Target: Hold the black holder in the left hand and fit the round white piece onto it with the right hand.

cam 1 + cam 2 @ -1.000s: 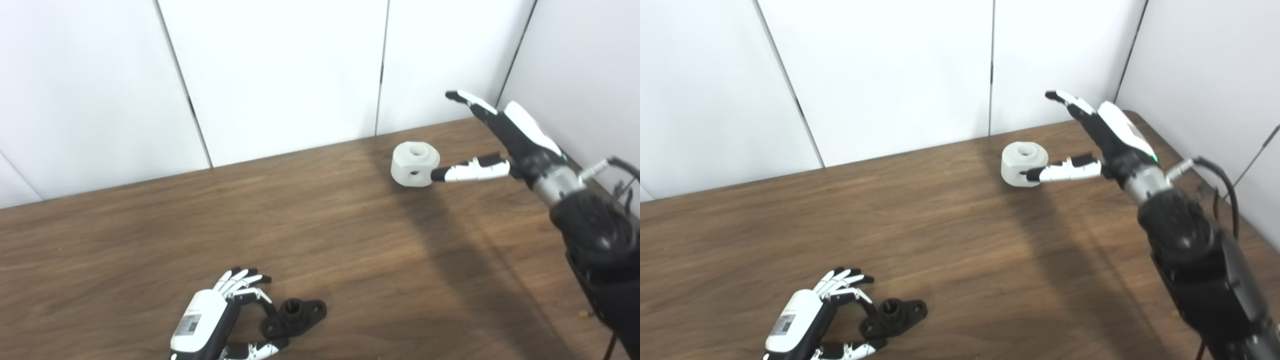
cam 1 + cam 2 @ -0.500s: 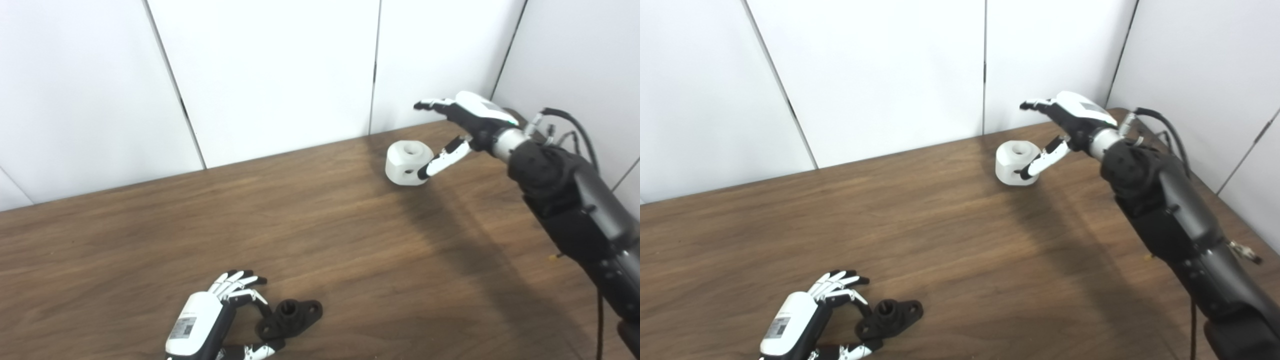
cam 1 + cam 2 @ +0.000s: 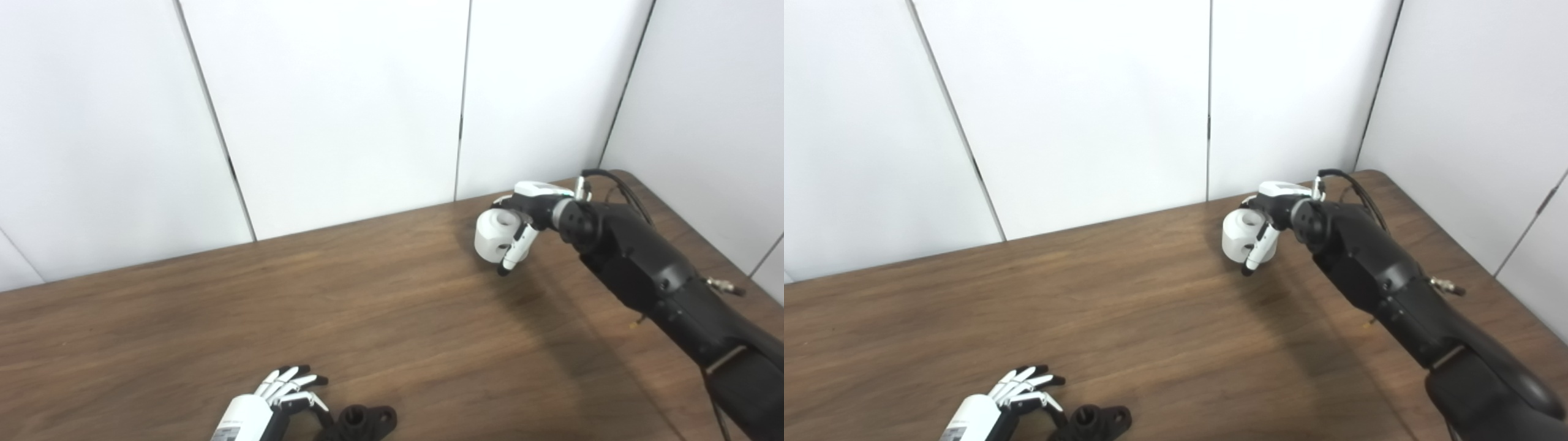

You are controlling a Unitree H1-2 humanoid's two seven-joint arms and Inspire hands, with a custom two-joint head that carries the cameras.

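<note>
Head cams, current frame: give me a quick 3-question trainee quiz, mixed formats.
1. True or false: the round white piece is already seated on the black holder.
2. Which hand is at the round white piece? A) left hand B) right hand C) neither
3. Fill in: the black holder lies on the table beside the ____ hand.

Key:
1. False; the two are far apart, holder near the front edge, piece near the back.
2. B; the right hand has its fingers around it.
3. left; the left hand is next to it.
</note>
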